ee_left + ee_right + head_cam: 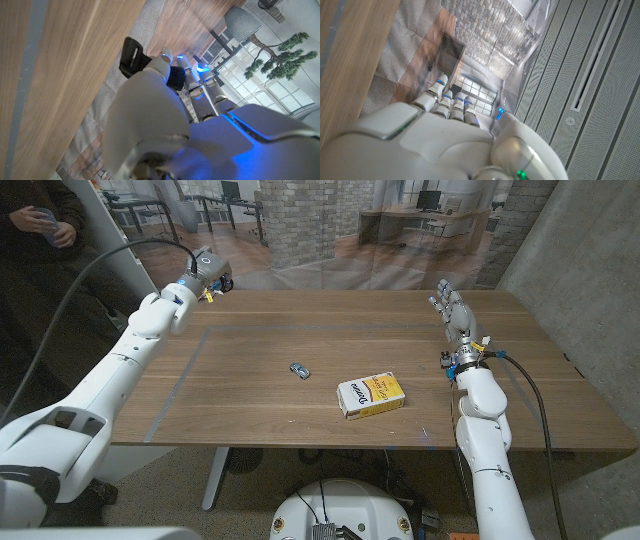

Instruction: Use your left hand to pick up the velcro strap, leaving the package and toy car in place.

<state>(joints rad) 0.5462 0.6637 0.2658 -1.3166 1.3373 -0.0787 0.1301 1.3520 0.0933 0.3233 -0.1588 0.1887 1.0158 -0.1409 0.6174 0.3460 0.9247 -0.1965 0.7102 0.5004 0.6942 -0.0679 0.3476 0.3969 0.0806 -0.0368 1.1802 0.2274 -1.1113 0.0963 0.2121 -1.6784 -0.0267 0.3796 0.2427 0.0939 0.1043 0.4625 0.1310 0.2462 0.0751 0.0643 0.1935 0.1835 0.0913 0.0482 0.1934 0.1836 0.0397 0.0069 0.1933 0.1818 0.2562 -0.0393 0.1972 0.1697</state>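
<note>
I see the velcro strap, black, pinched in my left hand at the upper left of the head view, raised above the table's far edge. The toy car sits at mid-frame, the package just right of and below it, apart. My right hand stands at upper right, fingers straight and together, holding nothing. A person stands at the top left corner.

Only the toy car and the package stood on the counter, near each other at mid-front. Bare wood lay open between them and the left robot hand at the far-left edge.
</note>
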